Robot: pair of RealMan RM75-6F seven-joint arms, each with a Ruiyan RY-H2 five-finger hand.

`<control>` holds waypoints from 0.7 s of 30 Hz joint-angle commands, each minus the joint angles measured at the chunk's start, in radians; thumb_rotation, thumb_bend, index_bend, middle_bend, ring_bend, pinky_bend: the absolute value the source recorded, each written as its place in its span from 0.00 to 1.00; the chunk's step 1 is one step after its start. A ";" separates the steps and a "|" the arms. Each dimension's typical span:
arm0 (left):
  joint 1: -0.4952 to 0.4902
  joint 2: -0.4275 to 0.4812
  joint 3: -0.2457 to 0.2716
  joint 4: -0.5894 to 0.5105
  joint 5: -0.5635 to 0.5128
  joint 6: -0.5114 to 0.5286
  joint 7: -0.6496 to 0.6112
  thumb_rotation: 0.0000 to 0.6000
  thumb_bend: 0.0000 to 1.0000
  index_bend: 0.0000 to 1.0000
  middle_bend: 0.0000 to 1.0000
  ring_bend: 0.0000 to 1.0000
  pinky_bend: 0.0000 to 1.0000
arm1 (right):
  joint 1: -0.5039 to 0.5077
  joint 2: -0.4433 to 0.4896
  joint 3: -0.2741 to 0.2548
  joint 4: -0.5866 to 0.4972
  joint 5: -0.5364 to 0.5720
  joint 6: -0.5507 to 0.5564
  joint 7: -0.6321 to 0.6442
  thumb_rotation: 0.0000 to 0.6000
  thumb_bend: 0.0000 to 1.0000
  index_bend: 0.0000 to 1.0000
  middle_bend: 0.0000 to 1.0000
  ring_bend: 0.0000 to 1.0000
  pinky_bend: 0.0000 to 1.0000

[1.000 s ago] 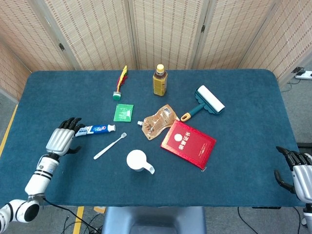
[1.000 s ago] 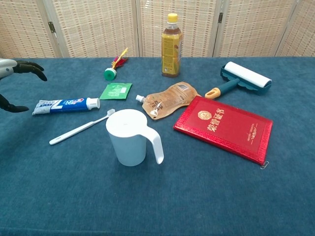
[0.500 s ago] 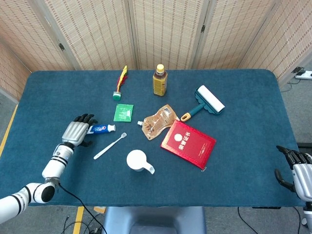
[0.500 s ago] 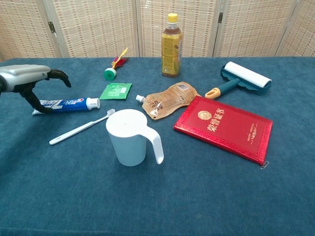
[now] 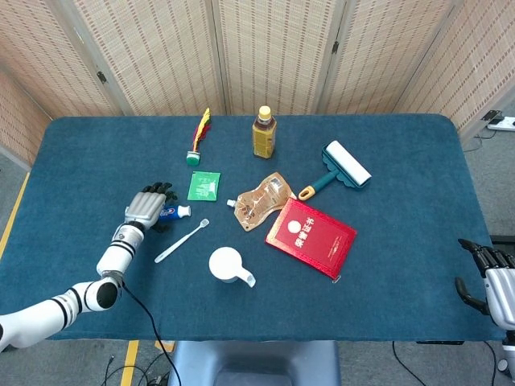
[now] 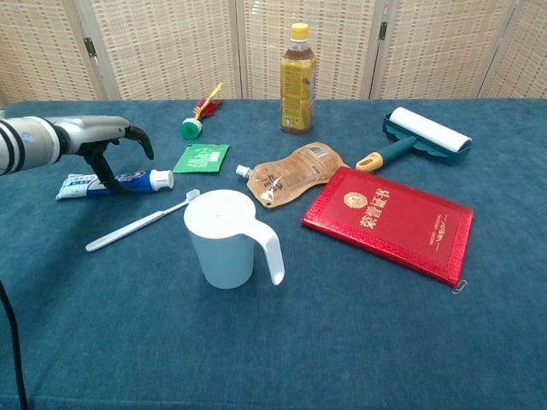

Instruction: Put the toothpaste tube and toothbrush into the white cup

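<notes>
The toothpaste tube (image 6: 128,180) (image 5: 172,212) lies flat at the left of the table, white cap toward the cup. My left hand (image 6: 107,141) (image 5: 149,204) hovers over the tube's middle, its fingers arched apart above it and its thumb down beside it, holding nothing. A white toothbrush (image 6: 141,221) (image 5: 181,241) lies just in front of the tube. The white cup (image 6: 223,237) (image 5: 226,264) stands upright with its handle toward the right. My right hand (image 5: 492,281) hangs off the table's right edge, fingers curled loosely, holding nothing.
A green sachet (image 6: 202,157), a shuttlecock (image 6: 198,114), a tea bottle (image 6: 297,81), a brown refill pouch (image 6: 295,172), a red booklet (image 6: 389,221) and a lint roller (image 6: 423,135) lie behind and right of the cup.
My left hand has travelled rightward along the toothpaste tube, from its flat end to above its middle. The right hand has stayed put.
</notes>
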 commanded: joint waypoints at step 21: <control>-0.082 -0.168 0.028 0.222 -0.157 0.025 0.044 1.00 0.31 0.50 0.20 0.08 0.15 | -0.011 -0.012 -0.001 0.032 0.016 0.001 0.027 1.00 0.33 0.17 0.27 0.24 0.25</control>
